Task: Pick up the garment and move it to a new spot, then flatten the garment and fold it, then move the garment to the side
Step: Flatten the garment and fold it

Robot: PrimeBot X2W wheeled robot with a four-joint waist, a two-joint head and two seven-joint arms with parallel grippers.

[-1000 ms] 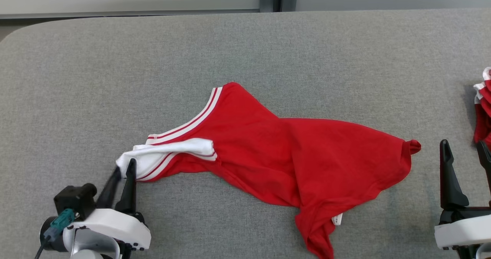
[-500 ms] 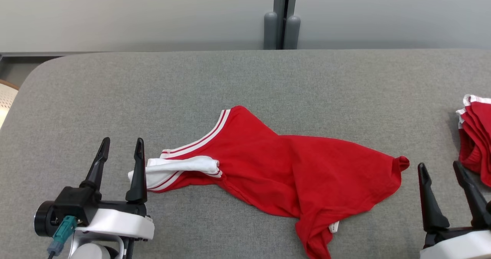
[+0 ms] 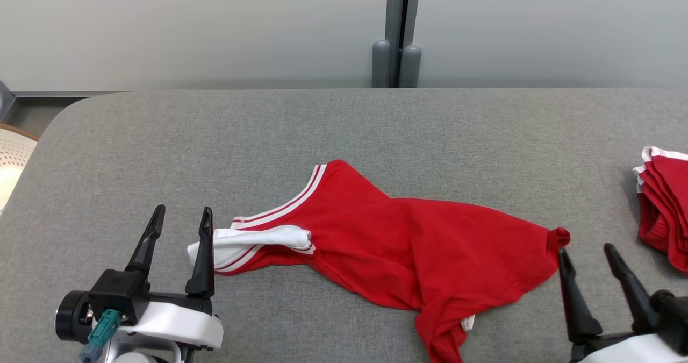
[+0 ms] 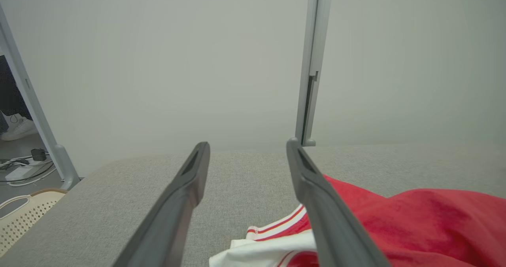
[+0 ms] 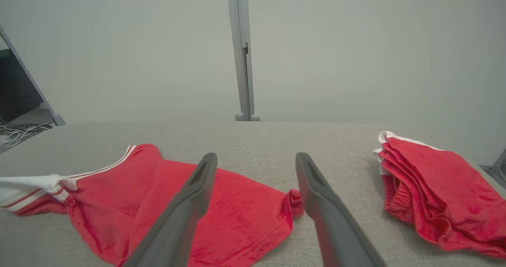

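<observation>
Left gripper (image 3: 183,210) has let go of the white-trimmed end it was pinching a second ago; jaws now released, spread wide, right finger just beside that white edge. Right gripper (image 3: 586,249) has come in close under the right corner of the garment (image 3: 419,244); jaws likewise released, holding nothing. Cloth is red with white trim and lies mid-way along the counter (image 3: 344,132), stretched left to right but rumpled, a twisted tail trailing toward the near edge. Second red pile (image 3: 664,212) sits at the right end, well apart.

Judgement: relocation done, flattening in hand. Next move: the right gripper alone pinches the cloth, then draws the near tail out to the right, while the left stays open.
</observation>
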